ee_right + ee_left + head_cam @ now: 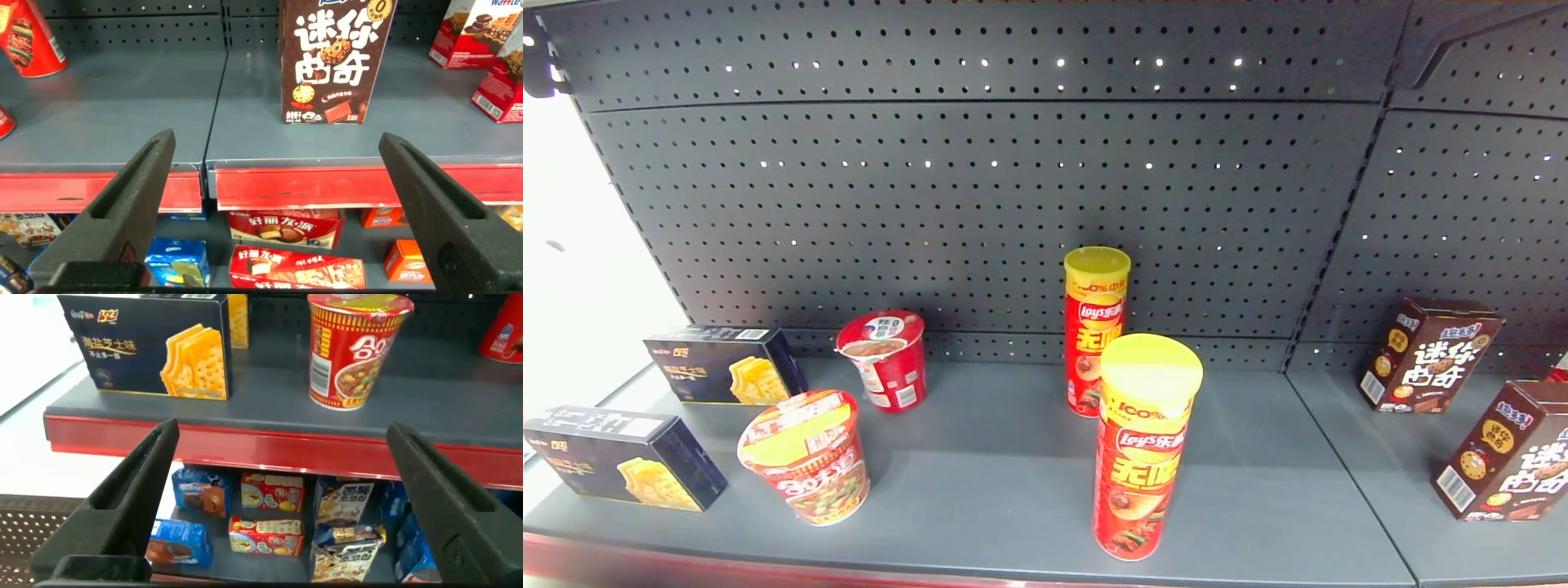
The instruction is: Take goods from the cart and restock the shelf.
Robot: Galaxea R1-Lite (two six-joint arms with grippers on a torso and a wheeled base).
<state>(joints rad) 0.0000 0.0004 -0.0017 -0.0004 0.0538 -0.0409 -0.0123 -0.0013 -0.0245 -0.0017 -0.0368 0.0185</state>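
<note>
- The shelf (1013, 465) carries two chip cans (1145, 445), two noodle cups (805, 456) and several boxes (621, 457).
- The left pincer (282, 433) stands apart, empty.
- The right pincer (278, 139) stands apart, empty.

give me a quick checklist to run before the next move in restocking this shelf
1. The left gripper is open and empty, ready to pick: ok.
2. The right gripper is open and empty: ok.
3. Free space on the shelf between the front cup noodle and the front chip can: ok.
4. The front chip can and the rear chip can stand upright, clear of that gap: ok.
5. Goods in the cart within reach of either arm: cannot tell.
</note>
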